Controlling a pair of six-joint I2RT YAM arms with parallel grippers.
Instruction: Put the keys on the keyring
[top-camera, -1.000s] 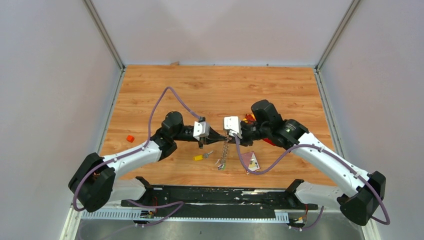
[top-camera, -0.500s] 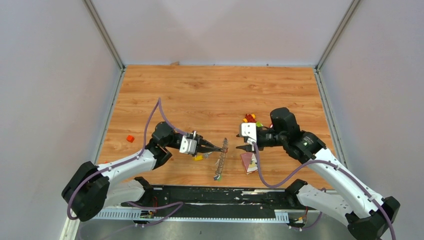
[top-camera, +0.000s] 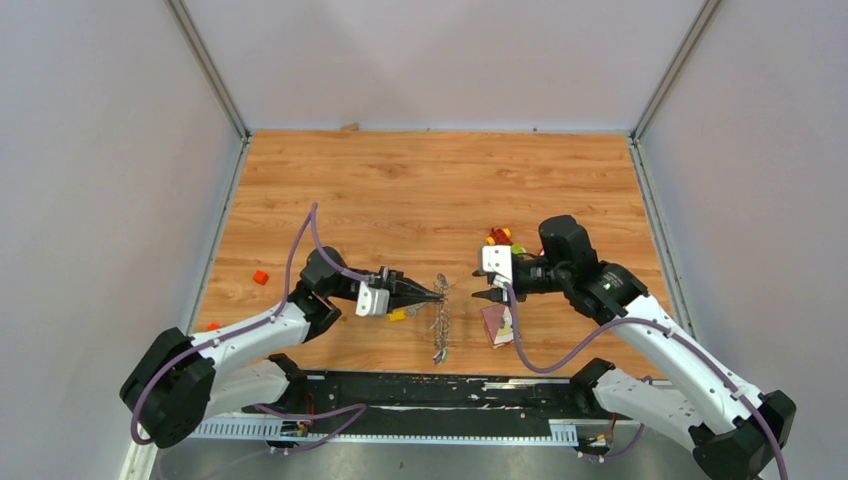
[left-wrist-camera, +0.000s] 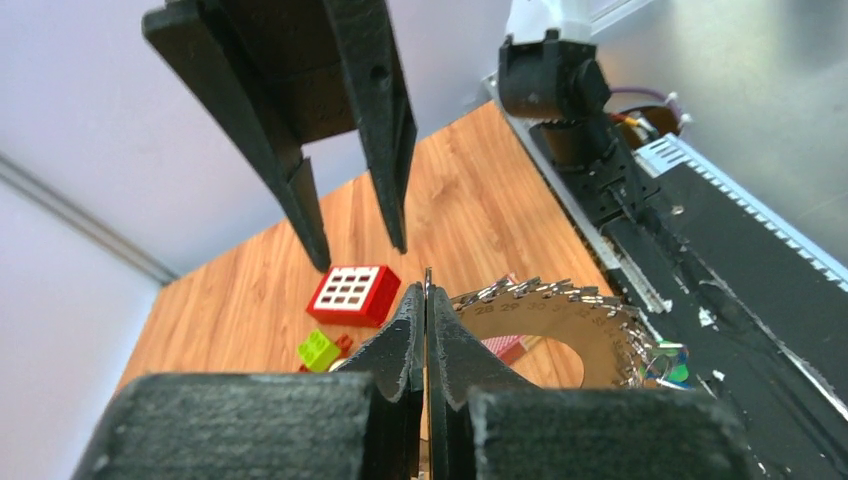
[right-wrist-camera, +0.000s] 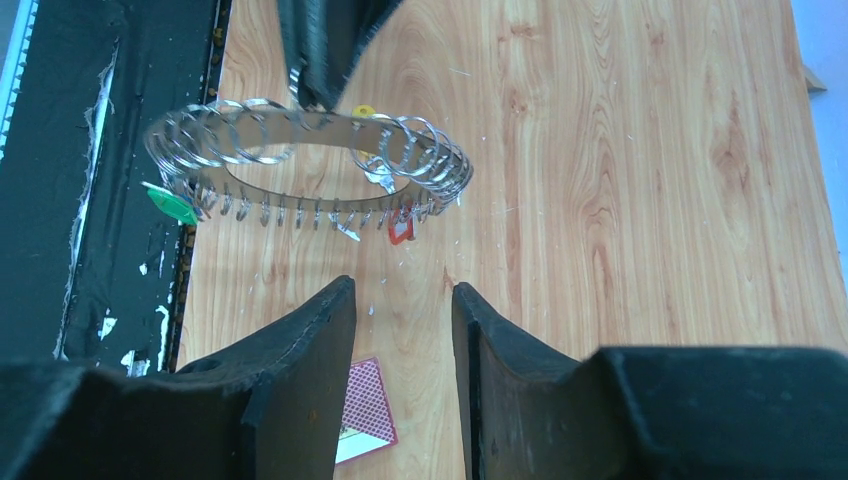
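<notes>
My left gripper (top-camera: 436, 293) is shut on the rim of the keyring (top-camera: 440, 322), a flat brown ring edged with many small metal loops, and holds it on edge above the table. In the left wrist view its jaws (left-wrist-camera: 427, 292) pinch the thin rim, and the keyring (left-wrist-camera: 580, 325) spreads out to the right. My right gripper (top-camera: 484, 295) is open and empty, a short gap right of the keyring. Its wrist view shows the keyring (right-wrist-camera: 300, 150) ahead of the open gripper (right-wrist-camera: 403, 300), with red (right-wrist-camera: 400, 230) and green (right-wrist-camera: 170, 203) tags hanging. A yellow-headed key (top-camera: 397, 315) lies under my left gripper.
A playing card (top-camera: 497, 322) lies below my right gripper. The yellow-red-green toy (top-camera: 500, 238) lies behind it. The red block with white buttons (left-wrist-camera: 352, 293) and a green brick (left-wrist-camera: 318, 350) show in the left wrist view. Small orange pieces (top-camera: 260, 277) lie far left.
My right gripper has drawn back to the right, away from the keyring. My left gripper has moved nearer, carrying the keyring with it.
</notes>
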